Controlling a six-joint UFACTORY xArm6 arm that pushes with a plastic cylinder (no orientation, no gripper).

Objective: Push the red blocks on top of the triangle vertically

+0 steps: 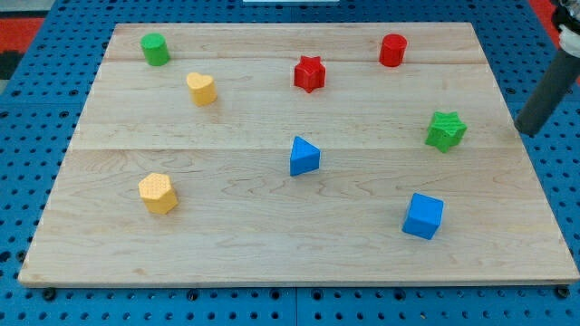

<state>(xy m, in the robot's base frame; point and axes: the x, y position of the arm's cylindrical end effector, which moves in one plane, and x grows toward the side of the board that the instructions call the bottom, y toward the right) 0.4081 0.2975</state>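
A red star block (309,73) lies near the view's top centre of the wooden board (227,226). A red cylinder (392,50) stands further to the view's right, near the top edge. A blue triangle block (304,156) lies at the board's centre, below the red star. My tip (526,132) is at the view's far right, at the board's right edge, well away from the red blocks and the triangle. It is closest to the green star.
A green star (446,130) lies left of my tip. A blue cube (423,215) sits at the lower right. A green cylinder (155,49) and a yellow heart-like block (201,89) lie at the upper left. A yellow hexagon (158,193) lies at the lower left.
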